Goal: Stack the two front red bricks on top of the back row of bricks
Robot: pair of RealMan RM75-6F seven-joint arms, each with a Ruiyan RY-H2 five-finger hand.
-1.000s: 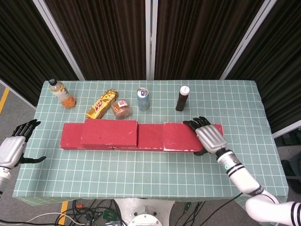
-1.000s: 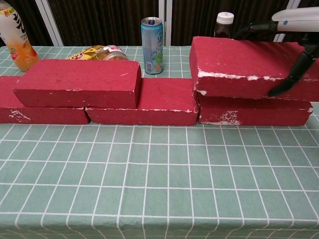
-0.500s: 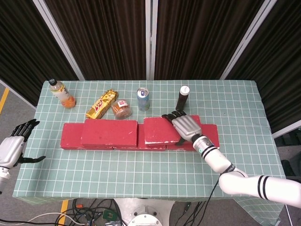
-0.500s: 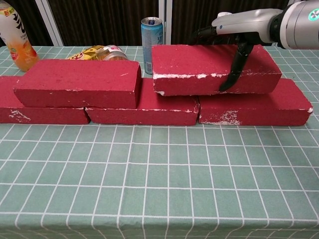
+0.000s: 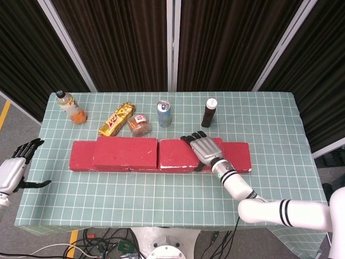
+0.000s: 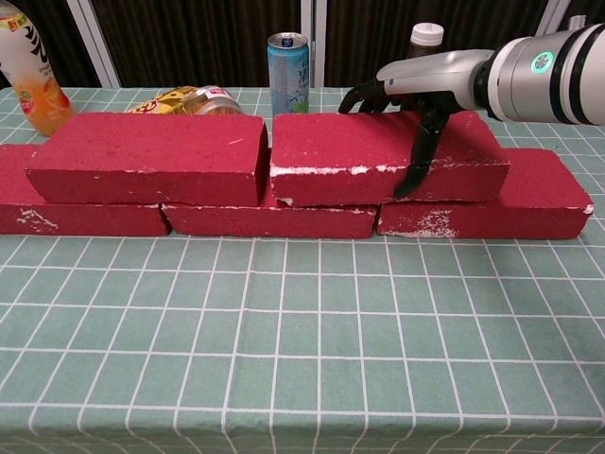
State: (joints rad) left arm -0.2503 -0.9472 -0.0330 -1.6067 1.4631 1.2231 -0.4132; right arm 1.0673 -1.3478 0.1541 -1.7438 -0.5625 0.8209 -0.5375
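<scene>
both upper bricks sit on the back row (image 6: 284,219) — the right hand (image 6: 416,104) clasps the second brick (image 6: 378,156), unreleased; left hand (image 5: 13,172) spread, idle.

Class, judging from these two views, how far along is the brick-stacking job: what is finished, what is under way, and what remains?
Done: the left top brick lies on the back row, untouched. Under way: the right top brick also sits on that row, beside the first, but the right hand grips it, thumb down its front face. Left: letting go and pulling the hand away. The left hand hangs open off the table's left edge.
</scene>
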